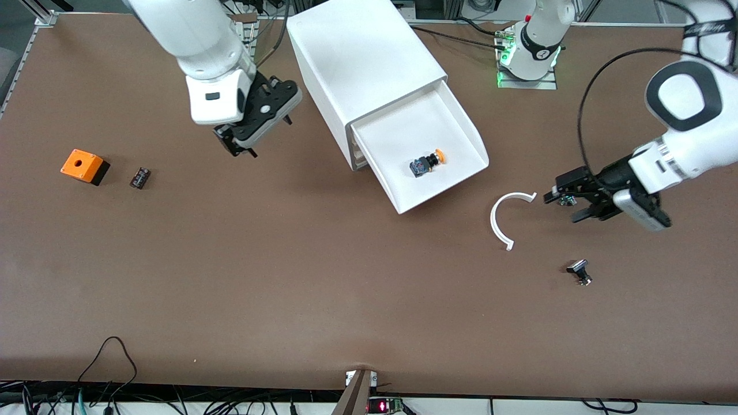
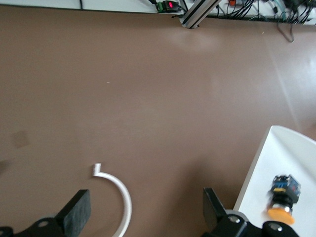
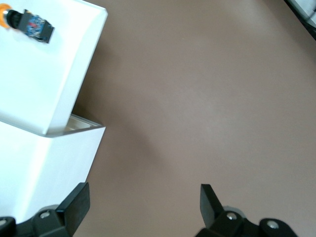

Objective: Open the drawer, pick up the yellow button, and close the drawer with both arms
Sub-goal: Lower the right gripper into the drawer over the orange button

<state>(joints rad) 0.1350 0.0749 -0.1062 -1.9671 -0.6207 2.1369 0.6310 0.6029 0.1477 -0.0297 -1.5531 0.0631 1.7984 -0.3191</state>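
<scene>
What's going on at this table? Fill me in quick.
Two robot arms are working at a white cabinet. Its top drawer is pulled out, and the orange-capped button lies inside it, not yet taken. The left gripper is open and empty, hovering beside a curved white strip toward the left arm's end of the table. The right gripper is open and holds nothing, hanging over the table beside the cabinet.

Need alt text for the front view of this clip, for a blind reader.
The top drawer stands pulled out of the white cabinet, the orange-capped button lying inside. Both open pincers hover over the table: the left pincer beside a white curved strip, the right pincer beside the cabinet.
</scene>
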